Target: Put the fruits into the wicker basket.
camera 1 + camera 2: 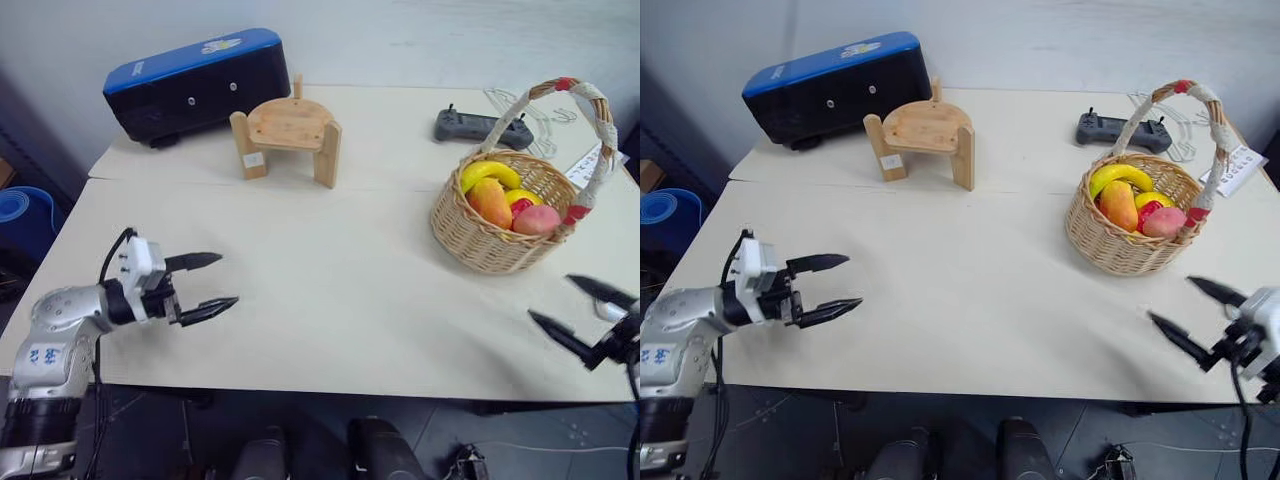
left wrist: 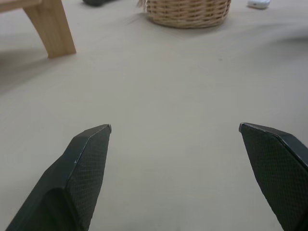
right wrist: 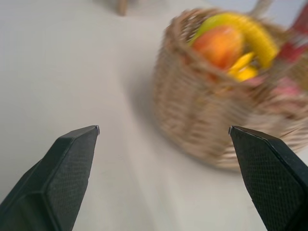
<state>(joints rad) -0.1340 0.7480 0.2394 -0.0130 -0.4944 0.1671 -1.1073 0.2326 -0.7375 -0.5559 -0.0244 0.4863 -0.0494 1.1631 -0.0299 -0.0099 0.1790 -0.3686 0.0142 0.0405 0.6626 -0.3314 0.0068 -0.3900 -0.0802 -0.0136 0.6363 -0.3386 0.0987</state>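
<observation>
Basket (image 1: 497, 238) stood at 2 o'clock on the desk (image 1: 330, 300), holding banana (image 1: 488, 172), mango (image 1: 491, 203), peach (image 1: 537, 219), a small red fruit (image 1: 521, 206). Left tool (image 1: 208, 283) at 8 o'clock, released, empty, above the desk. Right tool (image 1: 580, 308) at 4 o'clock, released, empty, near the basket. Stool (image 1: 287, 133) at 11 o'clock; controller (image 1: 480, 127) at 1 o'clock.

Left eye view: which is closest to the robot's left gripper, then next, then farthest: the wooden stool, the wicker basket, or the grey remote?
From the left gripper:
1. Wooden stool, nearest, straight up the table from it.
2. Wicker basket, across the table on the right side, with the fruits in it.
3. Grey remote, farthest, at the far right, behind the basket.
</observation>
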